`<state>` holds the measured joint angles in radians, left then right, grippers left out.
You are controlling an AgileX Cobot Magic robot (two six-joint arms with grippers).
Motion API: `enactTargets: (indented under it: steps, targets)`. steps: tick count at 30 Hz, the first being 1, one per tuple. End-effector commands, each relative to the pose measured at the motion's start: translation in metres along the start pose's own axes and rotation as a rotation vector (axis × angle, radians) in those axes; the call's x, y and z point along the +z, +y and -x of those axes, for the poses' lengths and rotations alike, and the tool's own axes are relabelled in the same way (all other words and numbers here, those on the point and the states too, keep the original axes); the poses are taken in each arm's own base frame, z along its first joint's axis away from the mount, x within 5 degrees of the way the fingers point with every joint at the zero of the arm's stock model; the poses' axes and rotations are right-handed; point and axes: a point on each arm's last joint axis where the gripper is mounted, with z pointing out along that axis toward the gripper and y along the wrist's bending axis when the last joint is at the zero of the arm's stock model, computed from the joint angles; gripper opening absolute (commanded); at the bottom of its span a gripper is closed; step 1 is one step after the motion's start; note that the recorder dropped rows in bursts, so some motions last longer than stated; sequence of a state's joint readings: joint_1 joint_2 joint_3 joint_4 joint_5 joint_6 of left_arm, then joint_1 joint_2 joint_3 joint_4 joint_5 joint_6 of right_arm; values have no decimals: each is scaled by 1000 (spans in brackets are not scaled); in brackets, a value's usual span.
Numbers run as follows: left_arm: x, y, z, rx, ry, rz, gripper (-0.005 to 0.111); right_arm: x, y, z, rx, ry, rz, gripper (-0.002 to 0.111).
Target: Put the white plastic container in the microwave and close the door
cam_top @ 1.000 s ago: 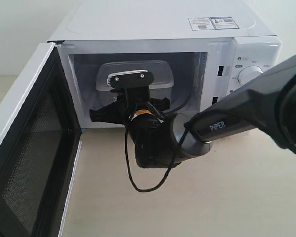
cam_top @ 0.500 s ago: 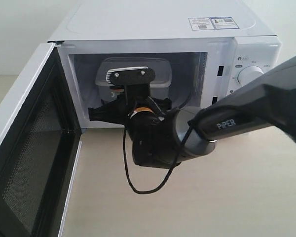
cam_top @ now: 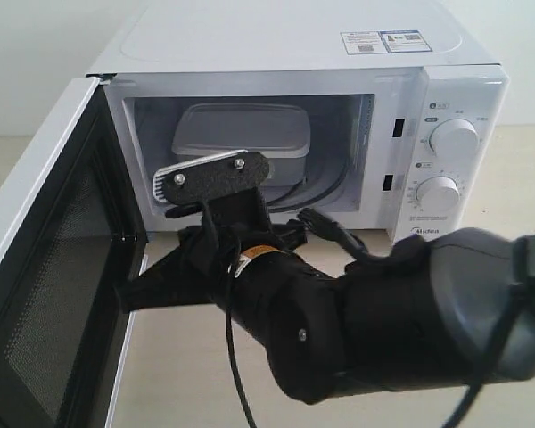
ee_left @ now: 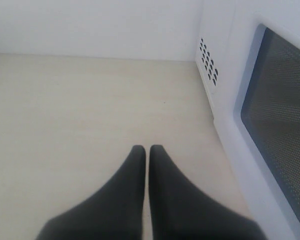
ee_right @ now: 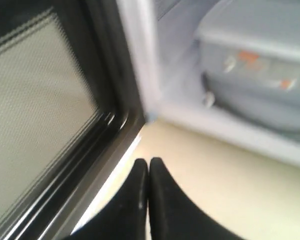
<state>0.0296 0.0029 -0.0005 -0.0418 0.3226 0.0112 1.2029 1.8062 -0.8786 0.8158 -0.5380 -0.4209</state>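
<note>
The white plastic container (cam_top: 242,140) sits inside the open microwave (cam_top: 294,53), on the cavity floor, with nothing holding it. In the right wrist view the container (ee_right: 262,60) shows its small red label. My right gripper (cam_top: 127,299) is outside the cavity, low in front of it, its shut, empty tip pointing toward the lower hinge corner of the opening. Seen from the wrist, the right gripper (ee_right: 148,161) is near the door's lower inner frame (ee_right: 90,150). My left gripper (ee_left: 145,148) is shut and empty, on the outer side of the door (ee_left: 277,125).
The door stands swung wide open to the left. The right arm's bulky black body (cam_top: 383,330) fills the tabletop in front of the microwave. Two dials (cam_top: 453,138) are on the right panel. Pale tabletop (ee_left: 80,110) stretches beyond the left gripper.
My right gripper has pulled back out of the cavity, leaving the container inside. It has closed and swung left and down toward the open door. The container has not moved.
</note>
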Motion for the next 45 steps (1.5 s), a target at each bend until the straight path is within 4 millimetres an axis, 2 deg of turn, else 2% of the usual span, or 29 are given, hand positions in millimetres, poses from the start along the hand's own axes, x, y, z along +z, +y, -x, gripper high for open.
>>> enactTargets:
  steps: [1, 8, 24, 29, 32, 35, 39, 41, 45]
  targets:
    - [0, 0, 1, 7, -9, 2, 4, -24, 12, -3, -4, 208, 156, 0]
    - [0, 0, 1, 7, -9, 2, 4, -47, 22, -3, 6, 391, 298, 0]
    - [0, 0, 1, 7, -9, 2, 4, -46, 21, 0, 8, 359, 283, 0]
    - [0, 0, 1, 7, -9, 2, 4, -46, 21, 2, -107, 328, 300, 0]
    - [0, 0, 1, 7, -9, 2, 4, -58, 22, 13, -208, 293, 350, 0]
    - [0, 0, 1, 7, -9, 2, 4, -82, 21, 36, -338, 193, 400, 0]
    - [0, 0, 1, 7, -9, 2, 4, -109, -2, 64, -349, 32, 338, 0]
    - [0, 0, 1, 7, -9, 2, 4, -119, -23, 69, -297, 12, 286, 0]
    - [0, 0, 1, 7, -9, 2, 4, -141, -80, 77, -127, -50, 108, 0]
